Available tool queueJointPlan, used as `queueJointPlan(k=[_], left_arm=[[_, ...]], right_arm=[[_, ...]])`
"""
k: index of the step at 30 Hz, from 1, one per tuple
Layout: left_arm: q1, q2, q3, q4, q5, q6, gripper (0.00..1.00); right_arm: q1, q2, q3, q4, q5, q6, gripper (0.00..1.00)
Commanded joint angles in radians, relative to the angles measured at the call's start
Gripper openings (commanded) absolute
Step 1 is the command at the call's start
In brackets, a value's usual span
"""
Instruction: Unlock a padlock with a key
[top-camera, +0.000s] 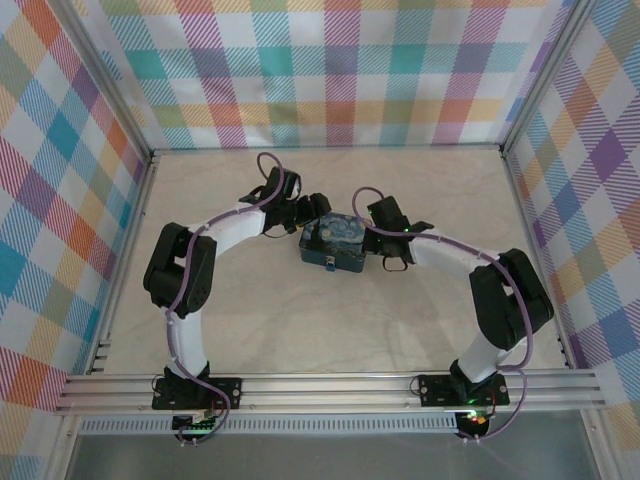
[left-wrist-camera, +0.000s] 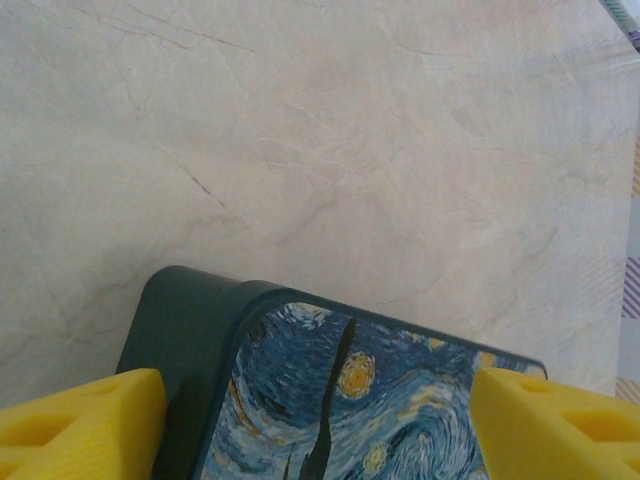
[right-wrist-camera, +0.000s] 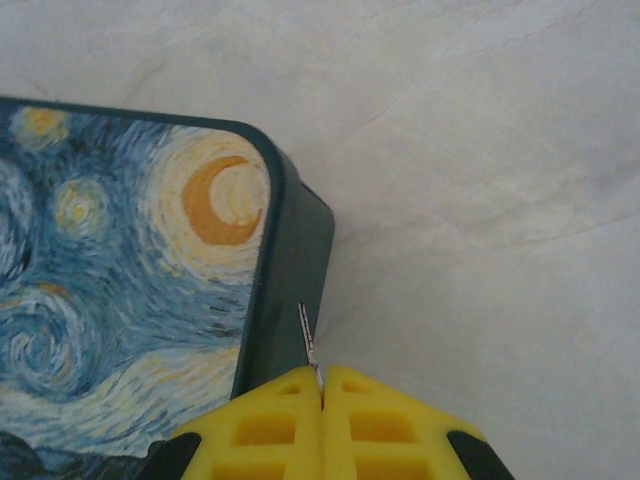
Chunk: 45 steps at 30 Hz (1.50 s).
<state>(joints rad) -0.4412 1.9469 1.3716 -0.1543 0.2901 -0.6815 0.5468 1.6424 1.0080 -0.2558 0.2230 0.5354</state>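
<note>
Marble-look bench (top-camera: 250, 330) w/ a blue painted box (top-camera: 336, 245) roughly mid-bench, both arms reaching in on it. Fwiw the right gripper (right-wrist-camera: 320, 388) is pinched tight on the key (right-wrist-camera: 307, 340), a tiny silvery sliver poking out of the yellow tips, right beside the box's dark side wall near a corner. Touching or not, can't tell tbh. The left gripper (left-wrist-camera: 320, 430) is spread wide, yellow fingers (left-wrist-camera: 85, 425) either side of another box corner.

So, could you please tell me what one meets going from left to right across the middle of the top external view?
The left gripper → the blue painted box → the right gripper, which pinches the key.
</note>
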Motion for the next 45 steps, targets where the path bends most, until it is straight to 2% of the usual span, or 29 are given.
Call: queueJointPlan(k=[1,7,13,19,23,28,31,37,45], left_arm=[[0.013,-0.012,0.014,0.005,0.007,0.017,0.85],[0.045,-0.142,-0.098,0.019,-0.044,0.022,1.0],[0.052,-0.305,-0.238,0.042,-0.054,0.034,1.0],[0.029,-0.452,-0.434,0.154,0.036,0.022,1.0],[-0.031,-0.518,-0.575,0.258,0.014,0.033,1.0],[-0.141,-0.595,-0.809,0.601,-0.102,0.099,1.0],[-0.176,-0.589,-0.862,0.663,-0.149,0.175,1.0],[-0.204,-0.469,-0.866,0.809,-0.063,0.226,1.0],[-0.249,-0.297,-0.818,0.948,-0.065,0.27,1.0]], right_arm=[[0.021,-0.019,-0.019,-0.027,-0.005,0.025,0.0],[0.003,-0.056,-0.001,-0.086,0.052,0.003,0.0],[-0.043,-0.081,0.077,-0.147,0.081,-0.057,0.0],[-0.088,-0.009,0.215,-0.182,0.057,-0.119,0.0],[-0.11,0.081,0.31,-0.187,0.015,-0.139,0.0],[-0.115,0.202,0.418,-0.202,-0.017,-0.157,0.0],[-0.116,0.25,0.45,-0.2,-0.025,-0.159,0.0],[-0.12,0.314,0.484,-0.198,-0.019,-0.169,0.0],[-0.123,0.362,0.522,-0.206,-0.036,-0.174,0.0]])
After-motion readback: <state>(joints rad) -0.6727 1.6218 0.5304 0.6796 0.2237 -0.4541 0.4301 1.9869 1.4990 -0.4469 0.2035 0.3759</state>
